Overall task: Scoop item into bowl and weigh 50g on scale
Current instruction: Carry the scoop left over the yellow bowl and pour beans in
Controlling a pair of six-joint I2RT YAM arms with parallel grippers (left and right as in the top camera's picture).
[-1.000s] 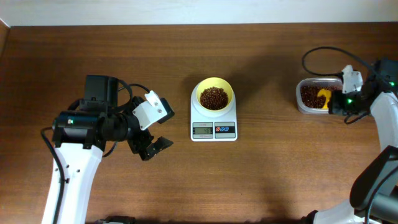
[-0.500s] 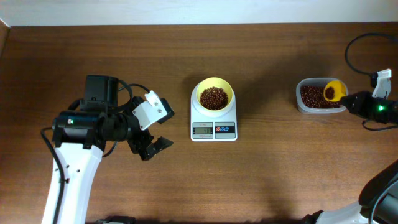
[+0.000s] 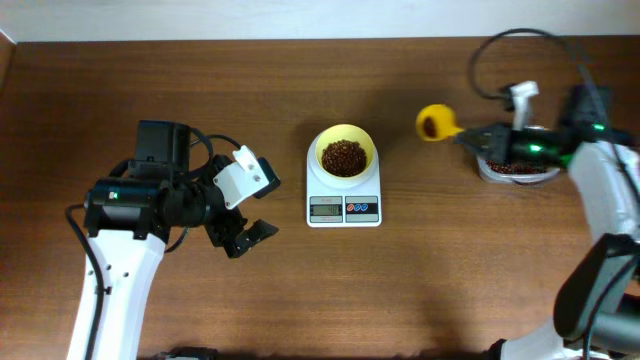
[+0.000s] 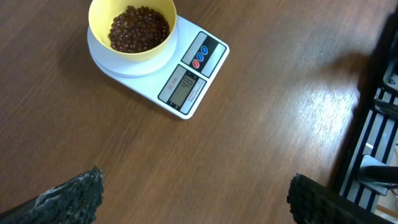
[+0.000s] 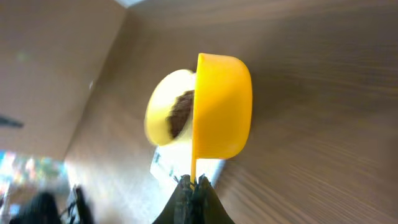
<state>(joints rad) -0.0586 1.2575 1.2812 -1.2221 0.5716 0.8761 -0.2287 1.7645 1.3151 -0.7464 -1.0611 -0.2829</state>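
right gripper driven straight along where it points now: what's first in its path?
Likely the bowl on the scale: the right gripper, shut on the scoop, points across the table toward it. Height is unclear, and overhead the line may pass just behind the rim.

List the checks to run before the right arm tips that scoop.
1. Right fingers shut on the yellow scoop handle: ok.
2. Beans in the scoop: ok.
3. Scoop above the yellow bowl: not ok; it hangs to the bowl's right, over the table.
4. Bowl seated on the white scale: ok.
5. Left fingers clear of the scale: ok; open, off to its left.
6. Scale display reading: cannot tell; digits too small.
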